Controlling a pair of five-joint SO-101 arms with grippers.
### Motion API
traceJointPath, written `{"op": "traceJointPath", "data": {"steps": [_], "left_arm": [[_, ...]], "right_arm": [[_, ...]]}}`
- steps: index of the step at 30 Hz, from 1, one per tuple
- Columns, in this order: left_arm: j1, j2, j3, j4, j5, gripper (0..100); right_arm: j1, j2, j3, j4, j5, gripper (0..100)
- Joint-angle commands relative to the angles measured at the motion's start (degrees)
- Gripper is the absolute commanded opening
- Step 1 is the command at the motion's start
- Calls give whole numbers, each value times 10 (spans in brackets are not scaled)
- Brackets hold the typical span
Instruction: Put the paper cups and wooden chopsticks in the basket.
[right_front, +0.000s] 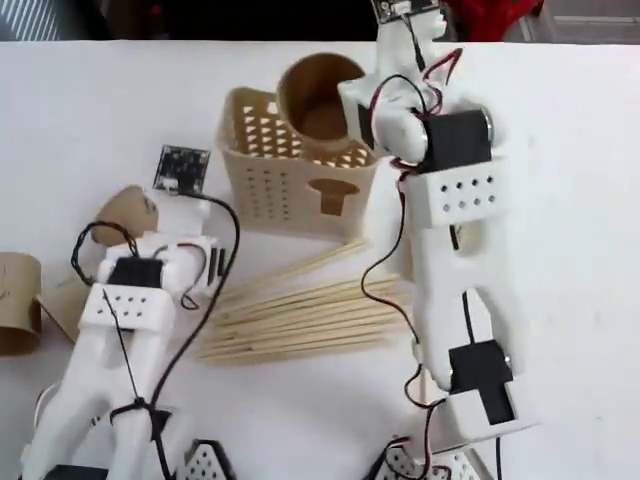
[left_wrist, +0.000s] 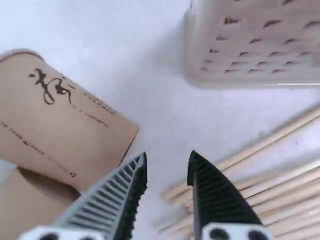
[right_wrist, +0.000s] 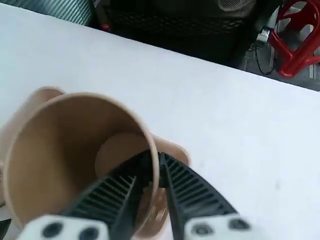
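Paper cup (right_front: 318, 95), upright with its mouth open to the ceiling, sits at the far corner of the basket (right_front: 290, 190); whether its base rests inside cannot be told. The right gripper (right_wrist: 156, 156) is clamped on that cup's rim, one finger inside the wall and one outside. In front of the basket, the wooden chopsticks (right_front: 300, 320) lie in a loose bundle on the white table (right_front: 560, 250), between the two arms. To their left a second cup (right_front: 125, 212) lies on its side, just beside the left gripper (left_wrist: 167, 157), whose jaws stand parted with nothing between them, hanging over the bare table between this cup and the chopstick ends. A third cup (right_front: 15, 300) lies at the table's left edge, right beside another.
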Motion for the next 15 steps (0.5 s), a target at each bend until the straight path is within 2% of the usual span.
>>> {"op": "traceJointPath", "data": {"steps": [1, 3, 8, 15], "left_arm": [[-5, -17, -5, -11, -1, 143], [-5, -17, -5, -11, -1, 143], [-5, -17, -5, -10, -1, 143], [-5, -17, -5, -10, -1, 143]], "right_arm": [[4, -21, 1, -11, -5, 22], [4, -21, 3, -9, -5, 47], [5, -22, 2, 7, -2, 244], [50, -35, -4, 16, 8, 263]]}}
